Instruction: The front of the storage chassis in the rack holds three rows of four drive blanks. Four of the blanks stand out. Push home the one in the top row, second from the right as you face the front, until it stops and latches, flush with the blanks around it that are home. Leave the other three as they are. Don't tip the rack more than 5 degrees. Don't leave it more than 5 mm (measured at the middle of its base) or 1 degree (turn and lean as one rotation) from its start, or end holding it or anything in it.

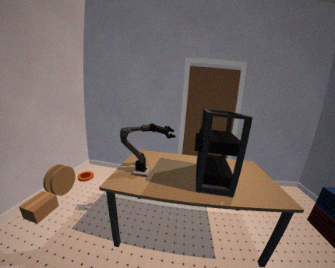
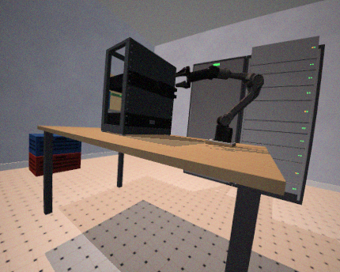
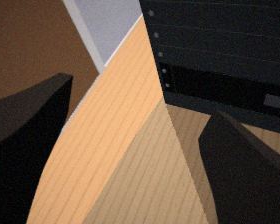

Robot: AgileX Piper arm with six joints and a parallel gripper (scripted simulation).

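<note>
The black open-frame rack (image 1: 238, 156) (image 2: 117, 85) (image 3: 158, 50) stands on the wooden table (image 1: 258, 191) (image 2: 210, 158) (image 3: 116, 130). The dark storage chassis (image 1: 216, 142) (image 2: 151, 85) sits in it at mid height, its front facing the arm. The single blanks are too dark and small to tell apart in any view. My gripper (image 1: 170, 132) (image 2: 181, 77) (image 3: 142, 110) is open and empty. It hangs in the air at about chassis height, a short way in front of the rack, not touching it. The wrist view shows part of the rack, my finger tips, the table top, and the door and wall behind.
The arm's base (image 1: 140, 169) (image 2: 224, 138) is fixed near the table's far left edge. A grey server cabinet (image 2: 281, 111) stands behind the arm. On the floor are a cardboard box (image 1: 39, 206), a wooden spool (image 1: 60, 180), an orange ring (image 1: 86, 176) and blue and red crates (image 2: 54, 154).
</note>
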